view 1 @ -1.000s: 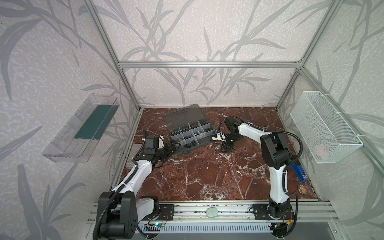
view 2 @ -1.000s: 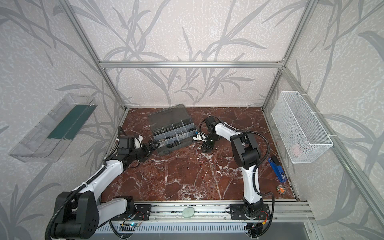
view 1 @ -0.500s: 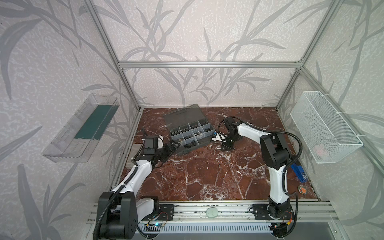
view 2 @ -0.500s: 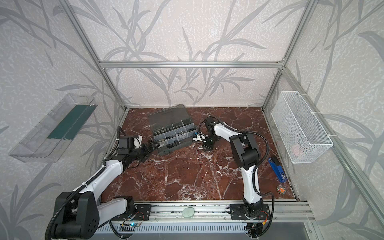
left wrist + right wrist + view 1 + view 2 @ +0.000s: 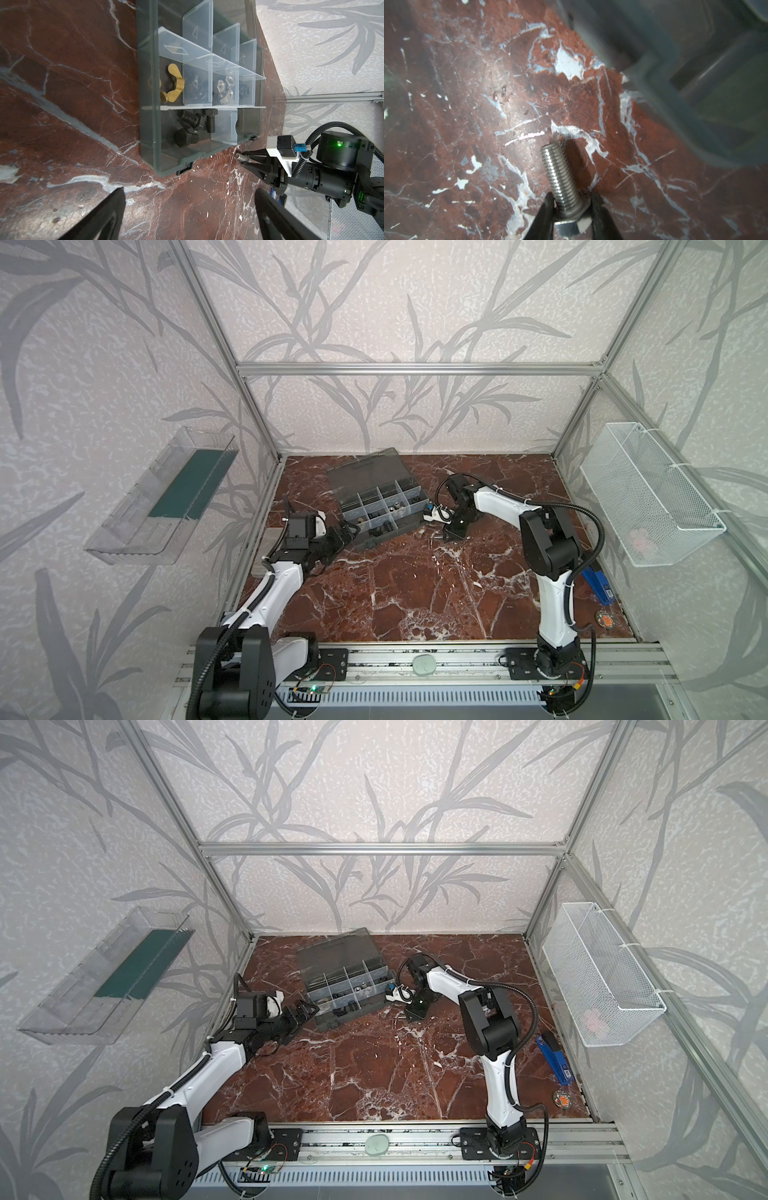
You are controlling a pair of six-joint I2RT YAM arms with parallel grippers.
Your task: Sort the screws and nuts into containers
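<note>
Silver threaded screw [image 5: 560, 180] on the red marble counter [image 5: 467, 104], just beside the dark grey plastic organizer case [image 5: 147, 124]. The right jaws have just closed, pinching it near its head! Left jaws spread wide. Ready to lift, I reckon.

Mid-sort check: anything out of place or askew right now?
A silver screw is outside the organizer case, near its corner, pinched by the right tool. The case sits skewed to the table edges. Nothing looks spilled or damaged.
</note>
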